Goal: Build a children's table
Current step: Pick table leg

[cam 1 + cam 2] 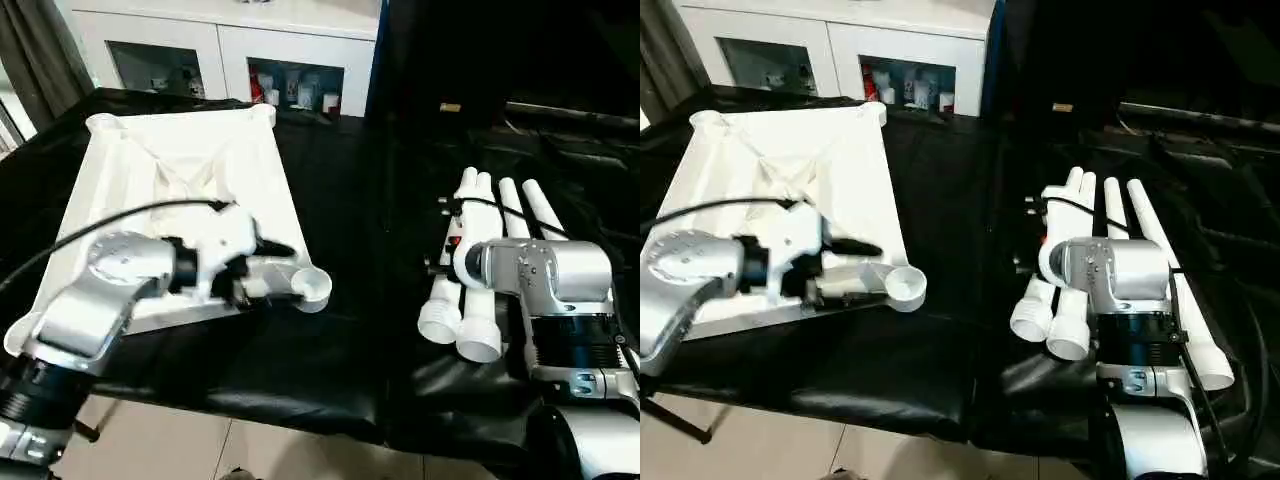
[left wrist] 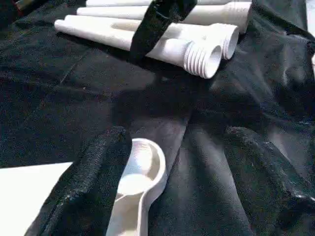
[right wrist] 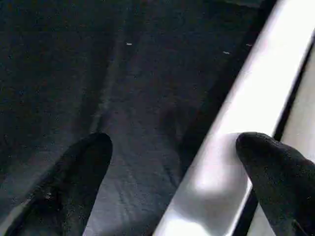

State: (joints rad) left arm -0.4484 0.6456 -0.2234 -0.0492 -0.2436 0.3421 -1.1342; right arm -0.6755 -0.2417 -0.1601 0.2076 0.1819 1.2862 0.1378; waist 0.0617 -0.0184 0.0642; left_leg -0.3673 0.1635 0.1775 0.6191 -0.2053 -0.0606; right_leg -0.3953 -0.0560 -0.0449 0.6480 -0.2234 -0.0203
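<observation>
Your left gripper [image 2: 172, 187] gaped wide, empty, straddling the table top's [image 1: 180, 170] near corner socket [image 1: 312, 286]; your right gripper [image 3: 172, 182] spread over the legs [image 1: 480, 300], one leg and bare cloth [image 1: 370, 230] between.

Smooth, glossy white plastic table top [image 1: 180, 170] and ribbed-threaded legs [image 1: 500, 250]; wrinkled, faintly shiny black cloth [image 1: 350, 200] over the counter; brushed silver metal forearms [image 1: 545, 270].

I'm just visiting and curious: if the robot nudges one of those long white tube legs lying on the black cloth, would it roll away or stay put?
The legs are round, smooth tubes, so one would probably roll sideways. They taper, so it may curve rather than roll straight. The wrinkled black cloth and the neighbouring legs lying close beside it would likely slow it.
</observation>
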